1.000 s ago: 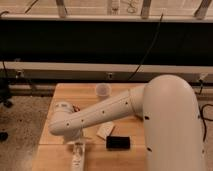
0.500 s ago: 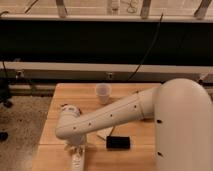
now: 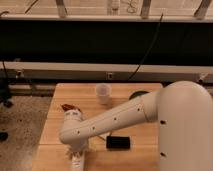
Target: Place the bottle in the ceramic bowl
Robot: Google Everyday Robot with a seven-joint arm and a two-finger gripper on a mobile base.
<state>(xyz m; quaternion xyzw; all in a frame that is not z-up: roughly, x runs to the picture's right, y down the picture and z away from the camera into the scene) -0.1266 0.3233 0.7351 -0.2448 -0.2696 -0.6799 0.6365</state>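
One big white arm (image 3: 130, 112) reaches over the wooden table (image 3: 55, 125) to its near left corner. The gripper (image 3: 76, 153) hangs there, low at the bottom edge. I cannot tell if it is open or closed. A slim white shape (image 3: 78, 164) at the gripper may be the bottle; I cannot tell. The ceramic bowl (image 3: 139, 93) sits at the far side, half hidden by the arm. A plastic cup (image 3: 102, 93) stands near it. I cannot see inside either one.
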